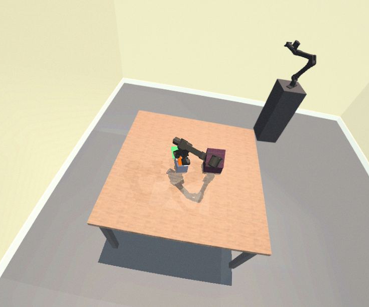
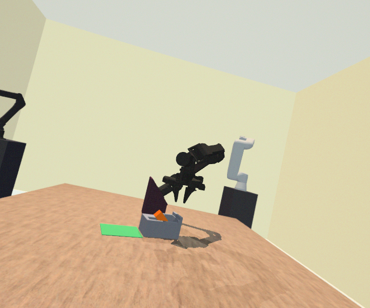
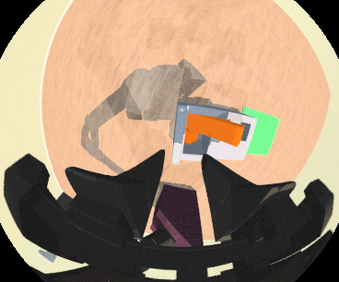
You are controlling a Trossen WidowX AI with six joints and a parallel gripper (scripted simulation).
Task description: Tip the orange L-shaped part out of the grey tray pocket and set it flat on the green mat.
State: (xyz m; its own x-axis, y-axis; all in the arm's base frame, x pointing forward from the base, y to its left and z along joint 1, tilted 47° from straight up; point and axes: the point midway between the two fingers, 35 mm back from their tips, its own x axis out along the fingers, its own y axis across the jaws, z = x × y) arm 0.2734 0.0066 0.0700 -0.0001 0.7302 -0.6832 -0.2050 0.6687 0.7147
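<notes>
Worktop (image 2: pixel 78 265): wood look, warm brown grain in soft streaks, matt with a faint sheen that takes blurred shadows. Tray (image 2: pixel 160 228): flat grey, smooth, matt, plastic-like. L-shaped part (image 2: pixel 160 215): plain bright orange, smooth, no gloss. Mat (image 2: pixel 120 230): thin, even green, matt, no weave visible. Pincer (image 2: pixel 182 195): black, smooth, dull like matt plastic or painted metal; which, cannot tell. Base block (image 1: pixel 214 160): dark purple, matt, faintly mottled.
</notes>
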